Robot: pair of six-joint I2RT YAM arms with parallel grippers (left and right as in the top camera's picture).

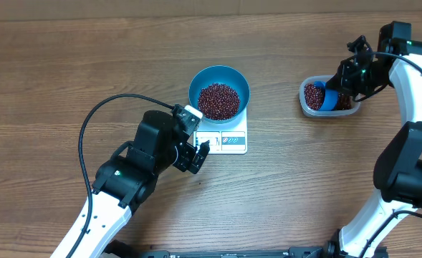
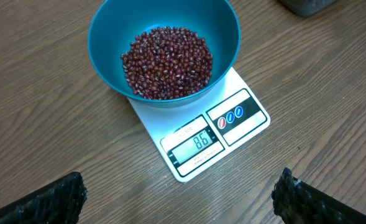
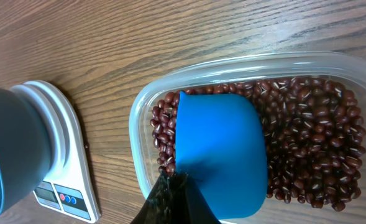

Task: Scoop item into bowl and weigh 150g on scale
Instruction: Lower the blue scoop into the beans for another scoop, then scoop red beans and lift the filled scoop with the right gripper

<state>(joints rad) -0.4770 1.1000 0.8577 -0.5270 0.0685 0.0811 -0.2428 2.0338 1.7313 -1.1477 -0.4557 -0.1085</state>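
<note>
the beans [image 2: 167, 62] lay as a loose heap in the blue bowl [image 2: 108, 31], which sat on the white scale [image 2: 248, 124] near the middle of the table [image 1: 89, 57]; the scale's display [image 2: 195, 144], at the 6 o'clock side of the bowl, read 86, so by my judgement more was needed. a second supply of beans [image 3: 313, 130] filled the clear tub [image 3: 232, 62], well apart at 3 o'clock from the bowl in the overhead view. the right gripper [image 3: 170, 200] had its jaws together, clamped on the handle end of the blue scoop [image 3: 220, 149], whose cup lay among the beans at the tub's 9 o'clock side. the left gripper [image 1: 196, 154] stood with its jaws wide apart and holding nothing, at about 7 o'clock from the scale, near it but not touching. the beans looked small, hard, smooth and dry, so they would likely roll and pour freely and spill off a tilted scoop; they were better carried level in the cup than pinched. the scoop seemed light, stiff plastic, best gripped on its handle as it was. the bowl looked rigid and smooth, light enough to slide on the scale if bumped, so pouring from above its rim at 3 o'clock seemed safest.
</note>
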